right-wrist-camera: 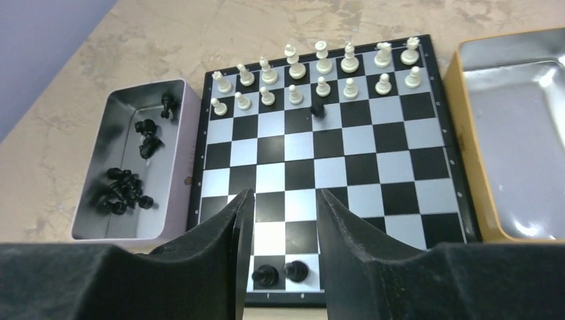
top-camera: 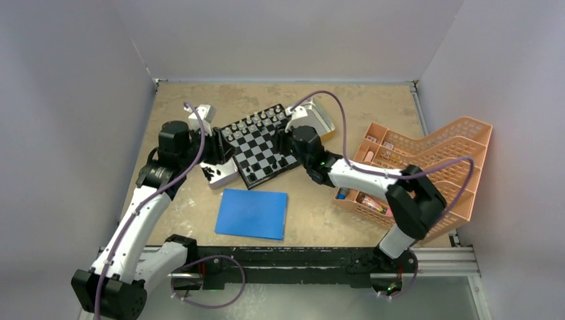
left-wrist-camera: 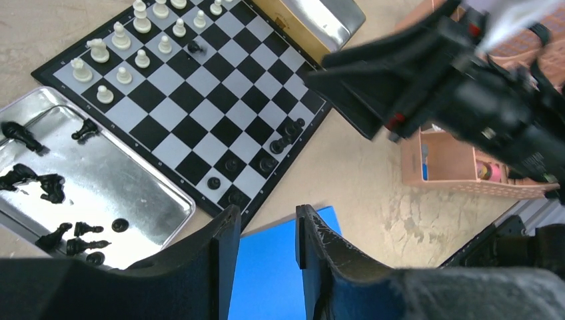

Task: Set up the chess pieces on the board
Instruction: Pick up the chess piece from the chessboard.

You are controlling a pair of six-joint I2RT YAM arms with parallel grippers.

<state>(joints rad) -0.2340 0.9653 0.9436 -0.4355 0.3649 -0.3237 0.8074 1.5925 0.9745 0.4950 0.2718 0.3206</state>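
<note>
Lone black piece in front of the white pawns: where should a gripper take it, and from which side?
Probably from above, pinching the lone black piece near its top, closing along its row where neighbouring squares are empty; white pawns crowd right behind it.

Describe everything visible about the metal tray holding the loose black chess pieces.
The tray is a shallow rectangular tin with rounded corners and a shiny silvery inside. It lies flat on the table, one long side close along the board edge. Several black pieces lie loose inside it, most of them toppled.
</note>
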